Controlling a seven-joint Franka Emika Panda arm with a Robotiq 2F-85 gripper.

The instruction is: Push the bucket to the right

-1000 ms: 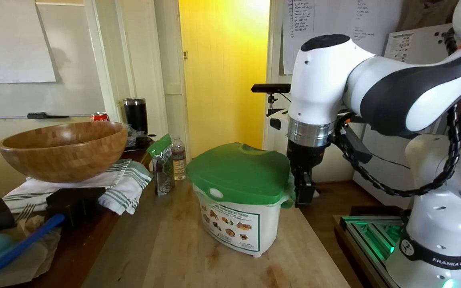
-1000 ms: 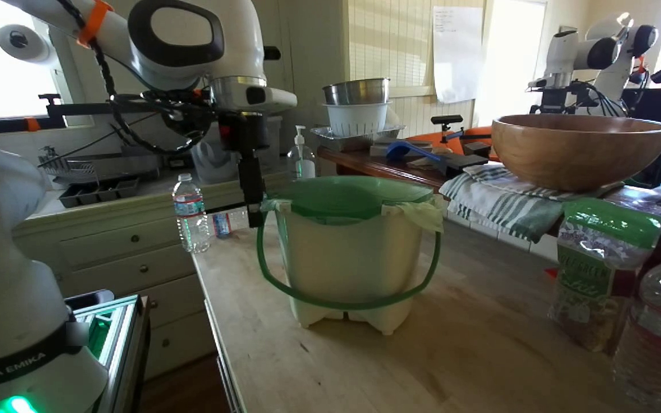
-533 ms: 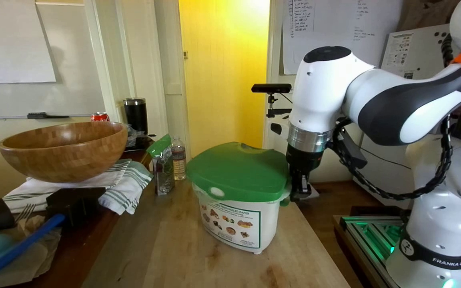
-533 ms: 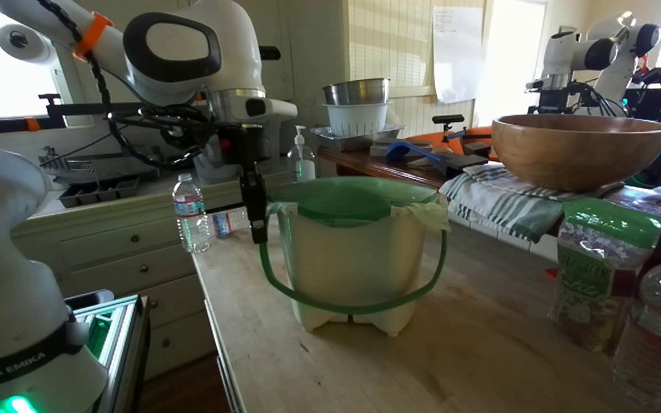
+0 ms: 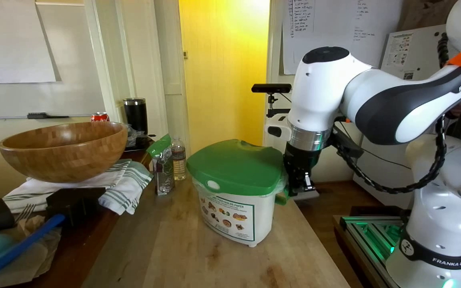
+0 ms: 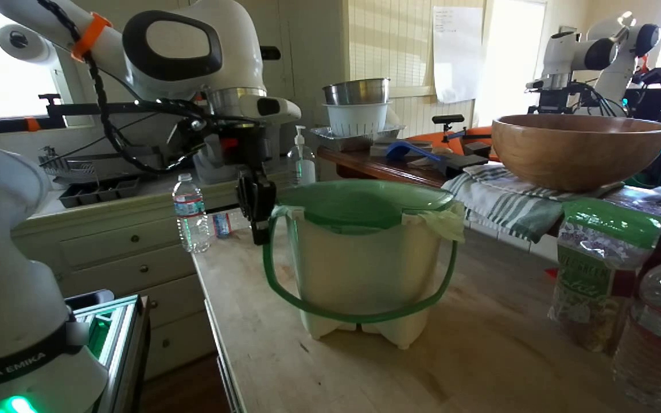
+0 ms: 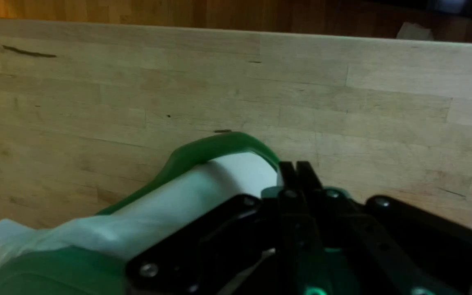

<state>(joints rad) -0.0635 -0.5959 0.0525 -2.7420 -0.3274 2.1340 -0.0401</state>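
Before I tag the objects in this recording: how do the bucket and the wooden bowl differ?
Top: the bucket has a green lid on; the wooden bowl is open.
Look: the bucket is white with a printed label; the wooden bowl is brown.
Support: the bucket stands directly on the light worktop; the wooden bowl rests on a striped towel.
Shared: both sit right way up.
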